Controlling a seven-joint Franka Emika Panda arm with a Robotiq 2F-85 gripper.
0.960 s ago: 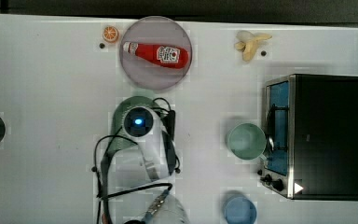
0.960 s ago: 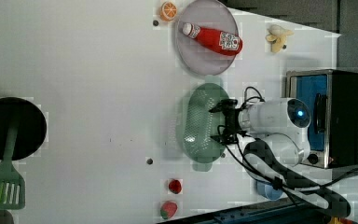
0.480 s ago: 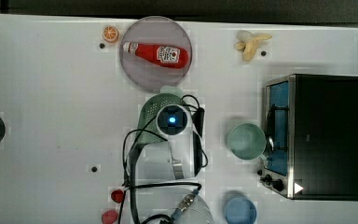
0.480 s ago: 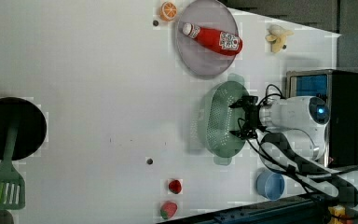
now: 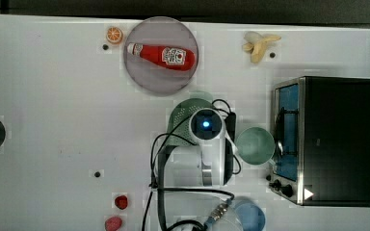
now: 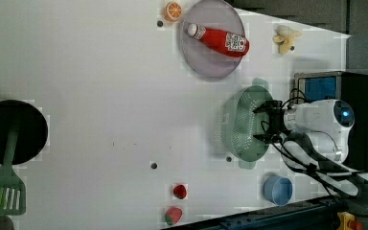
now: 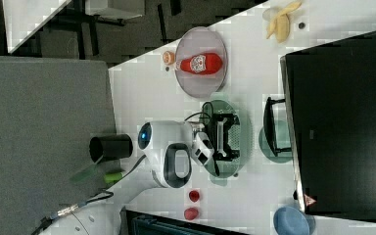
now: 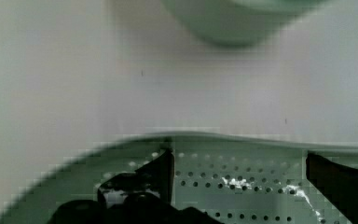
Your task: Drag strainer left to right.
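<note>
Item: strainer (image 6: 242,128), pale green, oblong, perforated bowl, one handle tab at each end; it sits on the white table (image 6: 100,96), in the left view at about five o'clock from the grey plate (image 6: 212,43) carrying the ketchup bottle (image 6: 219,39), and just beside the toaster oven (image 6: 333,88). In the top view the arm covers most of it, leaving a green arc (image 5: 180,115) at about ten o'clock from the arm's blue light. Gripper (image 7: 225,137): fingers spread to nearly full width and lowered inside the bowl, one finger (image 8: 161,175) against the perforated wall near the rim; it grips nothing, and appears to push the strainer from within rather than pinch it. Neighbours: green cup (image 5: 255,146) at about three o'clock from the arm in the top view, close to the strainer's leading side; blue cup (image 6: 278,190) near the table edge; banana (image 5: 260,44) and orange slice (image 5: 114,34) along the far edge; two strawberries (image 6: 176,203); black pan (image 6: 12,132) with green spatula (image 6: 2,189) well apart. Handling note, by judgement: keep the fingers low against the inner wall so the rim cannot ride over them, drag slowly and level so the light plastic does not tip, and stop short of the green cup and the oven door.
</note>
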